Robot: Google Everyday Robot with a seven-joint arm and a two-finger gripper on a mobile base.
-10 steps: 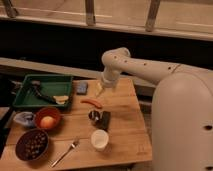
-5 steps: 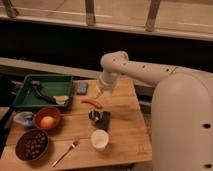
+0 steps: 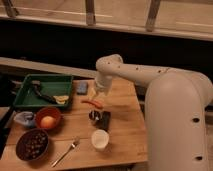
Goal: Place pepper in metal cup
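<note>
The pepper (image 3: 92,103) is a slender red-orange chili lying on the wooden table (image 3: 125,140), just below and left of my gripper. The metal cup (image 3: 94,116) is small, dark and shiny and stands a little in front of the pepper, against a black block (image 3: 105,120). My gripper (image 3: 99,91) hangs from the white arm just above and to the right of the pepper, near the table's back edge. It holds nothing that I can see.
A white cup (image 3: 100,139) stands in front of the metal cup. A green tray (image 3: 42,90) sits at back left, a blue sponge (image 3: 82,88) beside it. A red bowl with an orange fruit (image 3: 47,120), a dark bowl (image 3: 32,145) and a fork (image 3: 66,152) lie at front left.
The arm has shifted slightly left and lower toward the pepper. The pepper and cup have not moved.
</note>
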